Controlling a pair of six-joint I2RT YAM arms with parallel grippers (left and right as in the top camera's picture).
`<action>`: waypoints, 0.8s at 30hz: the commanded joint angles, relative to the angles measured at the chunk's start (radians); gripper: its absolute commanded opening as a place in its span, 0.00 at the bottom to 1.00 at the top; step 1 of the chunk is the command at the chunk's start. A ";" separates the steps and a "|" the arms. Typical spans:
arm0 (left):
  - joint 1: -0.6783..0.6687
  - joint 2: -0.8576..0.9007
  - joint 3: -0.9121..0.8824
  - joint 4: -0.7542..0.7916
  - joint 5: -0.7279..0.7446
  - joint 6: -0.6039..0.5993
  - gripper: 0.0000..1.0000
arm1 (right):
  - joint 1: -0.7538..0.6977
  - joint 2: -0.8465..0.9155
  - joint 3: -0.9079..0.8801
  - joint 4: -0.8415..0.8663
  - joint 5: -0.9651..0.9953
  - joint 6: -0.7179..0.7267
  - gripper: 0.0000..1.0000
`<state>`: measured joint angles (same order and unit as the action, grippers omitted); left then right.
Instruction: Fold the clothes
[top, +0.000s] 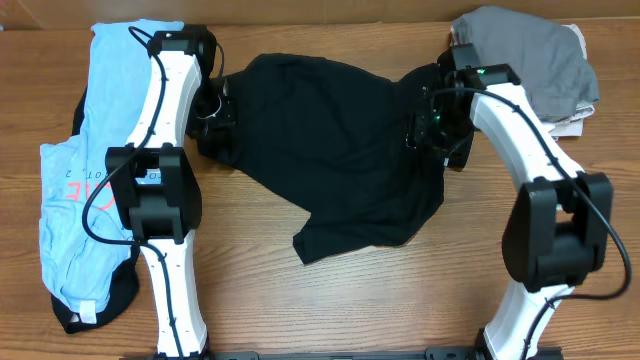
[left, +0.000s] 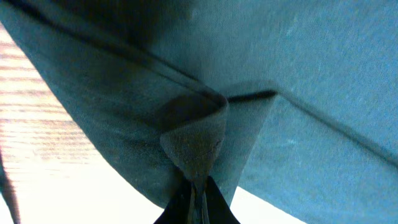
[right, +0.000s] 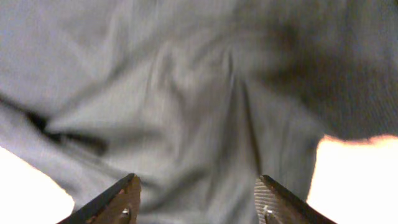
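Wooden table carries everything. On it, the left gripper is clamped tight on a small peaked fold of the black T-shirt, at the shirt's left edge. The right gripper holds its jaws well apart over the shirt's right edge, with cloth under them but nothing pinched.

The shirt lies crumpled mid-table between the arms, one corner trailing toward the near side. With only one side gripped, a pull from the left would probably bunch the shirt rather than spread it. That slight pinch could also slip. Closing on wrinkles, the right jaws might catch two layers. The blue shirt under the left arm and the grey garment beside the right could snag.
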<state>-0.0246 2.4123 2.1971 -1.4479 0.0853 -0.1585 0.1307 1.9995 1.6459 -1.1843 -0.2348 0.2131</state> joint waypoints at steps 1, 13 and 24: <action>0.007 -0.029 0.005 0.022 -0.015 -0.014 0.04 | -0.006 -0.126 0.033 -0.073 -0.037 0.009 0.63; 0.008 -0.055 0.039 0.062 -0.016 -0.013 0.04 | 0.037 -0.367 -0.056 -0.296 -0.040 0.079 0.62; 0.008 -0.132 0.106 0.063 -0.020 0.002 0.04 | 0.345 -0.452 -0.473 -0.006 0.005 0.369 0.68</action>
<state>-0.0246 2.3463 2.2730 -1.3865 0.0742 -0.1581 0.4213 1.5547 1.2655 -1.2400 -0.2623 0.4465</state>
